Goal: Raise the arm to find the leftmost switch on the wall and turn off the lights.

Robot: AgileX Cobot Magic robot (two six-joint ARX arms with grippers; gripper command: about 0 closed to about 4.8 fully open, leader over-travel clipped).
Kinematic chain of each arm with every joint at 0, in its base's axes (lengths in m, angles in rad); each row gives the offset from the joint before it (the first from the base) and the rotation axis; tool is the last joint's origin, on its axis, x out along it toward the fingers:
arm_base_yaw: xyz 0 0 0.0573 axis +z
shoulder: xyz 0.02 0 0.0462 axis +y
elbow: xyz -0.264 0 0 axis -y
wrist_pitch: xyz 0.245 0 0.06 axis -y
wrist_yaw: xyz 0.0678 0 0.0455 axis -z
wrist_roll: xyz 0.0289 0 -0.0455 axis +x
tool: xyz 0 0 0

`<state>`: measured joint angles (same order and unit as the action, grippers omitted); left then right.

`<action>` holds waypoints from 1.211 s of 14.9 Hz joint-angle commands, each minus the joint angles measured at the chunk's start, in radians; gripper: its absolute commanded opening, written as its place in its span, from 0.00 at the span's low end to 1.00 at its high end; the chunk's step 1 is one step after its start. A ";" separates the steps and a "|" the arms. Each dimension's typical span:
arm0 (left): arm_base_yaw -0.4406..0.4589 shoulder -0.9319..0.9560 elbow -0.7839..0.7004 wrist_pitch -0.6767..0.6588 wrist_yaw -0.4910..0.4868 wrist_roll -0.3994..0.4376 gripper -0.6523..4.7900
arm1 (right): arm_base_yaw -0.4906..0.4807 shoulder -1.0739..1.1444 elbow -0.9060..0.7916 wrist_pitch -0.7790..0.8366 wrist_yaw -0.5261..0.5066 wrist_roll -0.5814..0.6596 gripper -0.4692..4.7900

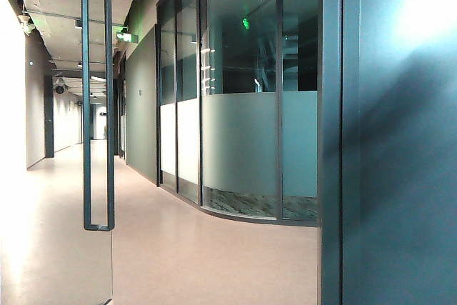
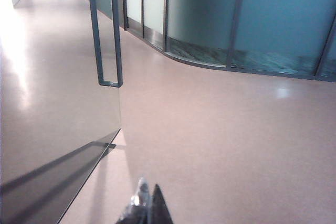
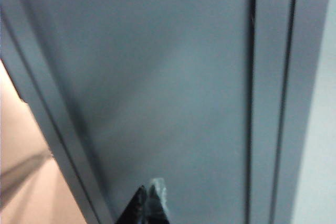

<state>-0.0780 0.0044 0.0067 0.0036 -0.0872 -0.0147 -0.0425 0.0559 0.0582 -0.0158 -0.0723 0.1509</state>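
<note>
No switch showed in any of the three views, so the task's thing had not yet been found and its look could not be described; the lights in the corridor were on. As a judgement, the job stood at its very start: the arm had yet to be raised far enough to bring the switches into sight, and the pressing was all left to do.

The right claw (image 3: 149,203) pointed at a plain grey-blue wall panel (image 3: 157,87) crossed by dark vertical seams, with a strip of pinkish floor (image 3: 21,182) off to one side. Its fingertips lay together at the frame's edge and looked closed, though only the tips showed. That panel was probably the dark wall (image 1: 400,176) at the right of the exterior view, where neither arm appeared.

The left claw (image 2: 147,205) hung low over open floor, its tips likewise together, aimed down the corridor past a glass door with a long handle (image 2: 107,35) and a curved frosted glass partition (image 2: 220,14).
</note>
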 commanded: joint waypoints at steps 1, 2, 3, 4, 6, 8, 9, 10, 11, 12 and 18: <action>-0.001 0.000 0.002 0.012 0.001 0.007 0.11 | 0.002 -0.045 -0.053 0.018 0.003 0.006 0.09; -0.001 0.000 0.002 0.012 0.002 0.007 0.11 | 0.002 -0.054 -0.052 -0.003 0.014 0.006 0.09; -0.001 0.000 0.002 0.012 0.001 0.007 0.11 | 0.002 -0.054 -0.052 -0.003 0.034 0.006 0.09; -0.001 0.000 0.002 0.012 0.001 0.007 0.11 | 0.002 -0.054 -0.052 -0.002 0.051 0.006 0.09; -0.001 0.000 0.002 0.012 0.001 0.007 0.11 | 0.002 -0.054 -0.052 -0.003 0.051 0.006 0.09; -0.001 0.000 0.002 0.012 0.001 0.007 0.11 | 0.002 -0.054 -0.052 -0.002 0.043 0.007 0.09; -0.001 0.000 0.002 0.012 0.001 0.007 0.11 | 0.002 -0.054 -0.052 -0.002 0.044 0.006 0.09; -0.001 0.000 0.002 0.012 0.001 0.007 0.11 | 0.002 -0.054 -0.052 -0.002 0.044 0.006 0.09; -0.001 0.000 0.002 0.012 0.001 0.007 0.11 | 0.002 -0.054 -0.052 -0.002 0.045 0.006 0.09; -0.001 0.000 0.002 0.012 0.001 0.007 0.11 | 0.002 -0.054 -0.052 -0.002 0.044 0.006 0.09; -0.001 0.000 0.002 0.012 0.001 0.007 0.11 | 0.002 -0.054 -0.052 -0.003 0.045 0.006 0.09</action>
<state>-0.0780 0.0044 0.0067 0.0036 -0.0872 -0.0151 -0.0422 0.0040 0.0063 -0.0280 -0.0265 0.1562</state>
